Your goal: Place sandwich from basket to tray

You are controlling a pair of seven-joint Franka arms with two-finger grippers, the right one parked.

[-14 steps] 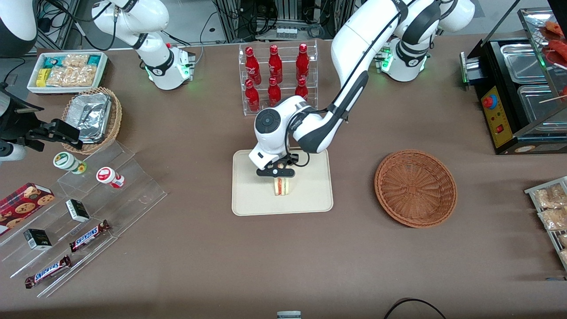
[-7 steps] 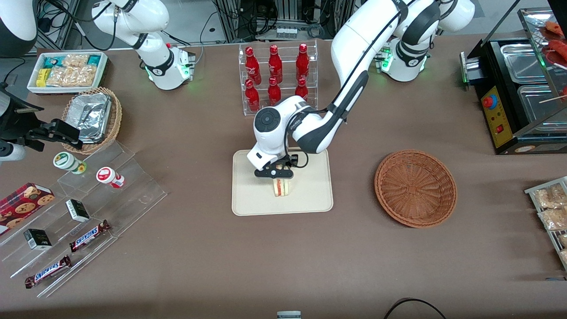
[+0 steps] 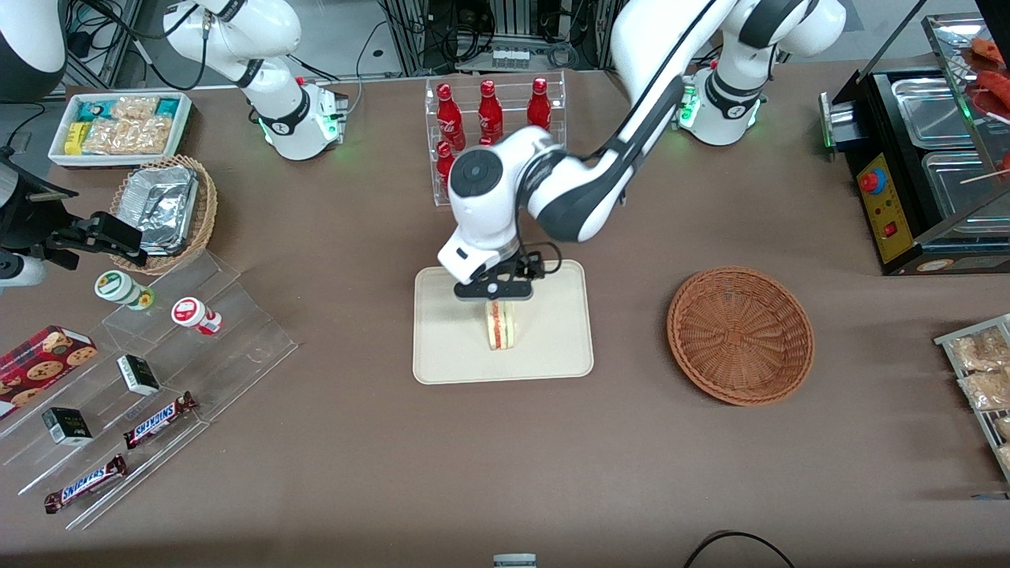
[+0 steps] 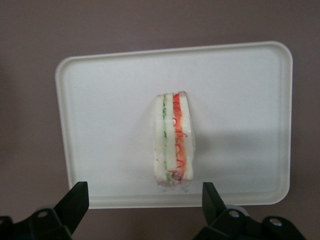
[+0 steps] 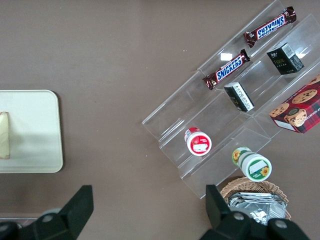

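Sandwich on tray, below open gripper fingers, untouched.

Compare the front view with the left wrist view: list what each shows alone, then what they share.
Front view only: the empty basket, toward the working arm's end of the table, the red bottles in their rack, and the arm above the tray.

Left wrist view only: the sandwich's green and red-orange filling layers seen from straight above.

Both: the sandwich standing on its edge on the tray, with the gripper open above it, not touching it.
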